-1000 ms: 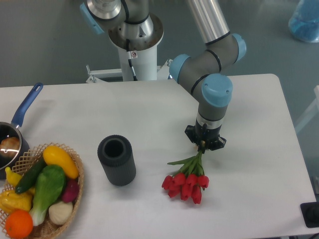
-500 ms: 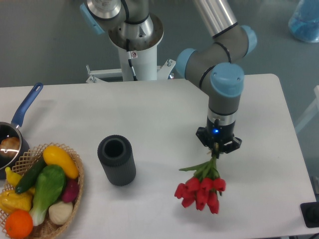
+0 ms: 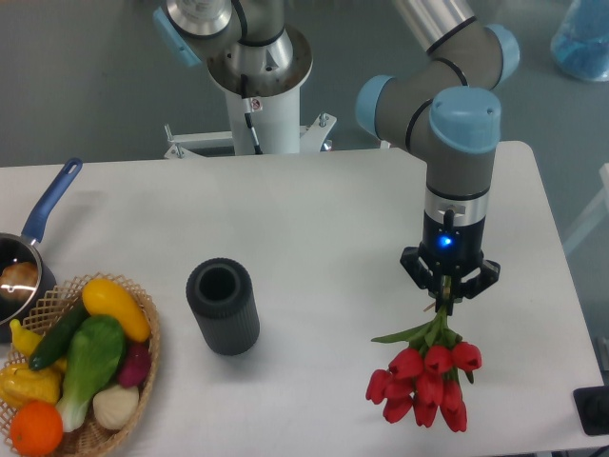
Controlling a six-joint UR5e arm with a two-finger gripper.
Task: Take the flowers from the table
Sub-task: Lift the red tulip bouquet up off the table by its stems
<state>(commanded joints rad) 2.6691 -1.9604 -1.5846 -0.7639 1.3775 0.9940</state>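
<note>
On the right half of the white bench [image 3: 314, 219], the tool [image 3: 447, 301] is pointing down at a tilt and pinching the green stems of the flowers [image 3: 426, 379], with a blue light glowing on the wrist just above it. The red buds are hanging below the tool, toward the near edge of the bench; whether they are touching the surface cannot be told.

Bench: a smooth matte white top with rounded far corners, lying under even light.

Centre-left: a dark ribbed cylinder [image 3: 224, 306] is standing upright, open end up, well apart from the flowers.

Near left corner: a wicker basket [image 3: 143, 328] is holding yellow, green, purple, white and orange produce. Just behind it, a dark saucepan [image 3: 21, 268] with a blue handle is sitting at the left edge.

Room: a grey floor is showing beyond the bench. The white arm pedestal [image 3: 262, 105] is standing at the far edge, and a translucent blue object [image 3: 582, 38] is sitting in the top right corner.
</note>
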